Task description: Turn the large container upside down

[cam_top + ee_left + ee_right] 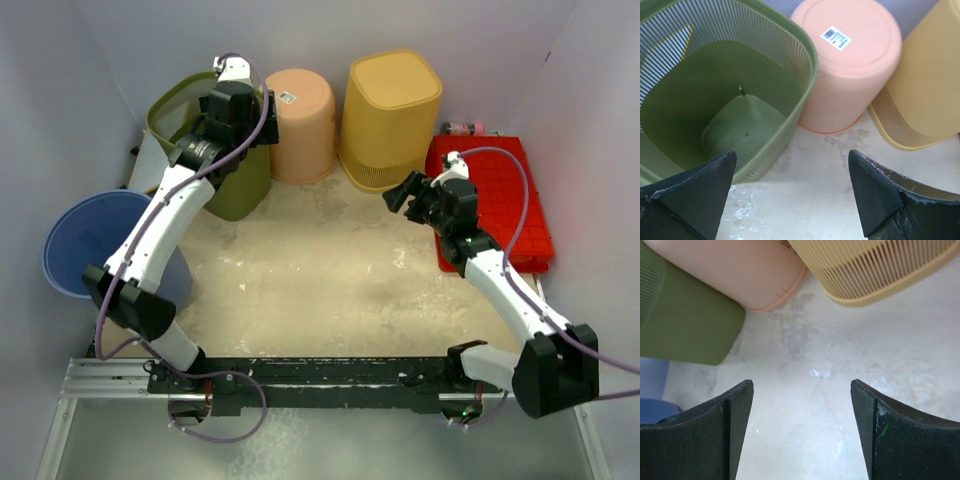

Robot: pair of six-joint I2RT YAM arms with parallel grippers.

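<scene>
Green bin (242,188) sat upright, mouth up, at back left of table (320,285), empty inside, with its right side just beside the pink bin (300,125). 2 bins were bottom-up: pink, and yellow (390,115) to its right. Left gripper (792,192) was spread wide and held nothing, hovering over the green bin's right rim. Right gripper (802,430) was also spread and empty, over bare table in front of the yellow bin, near the red crate (500,205). Blue bin (90,240) stood at the left edge, partly under the left arm.
</scene>
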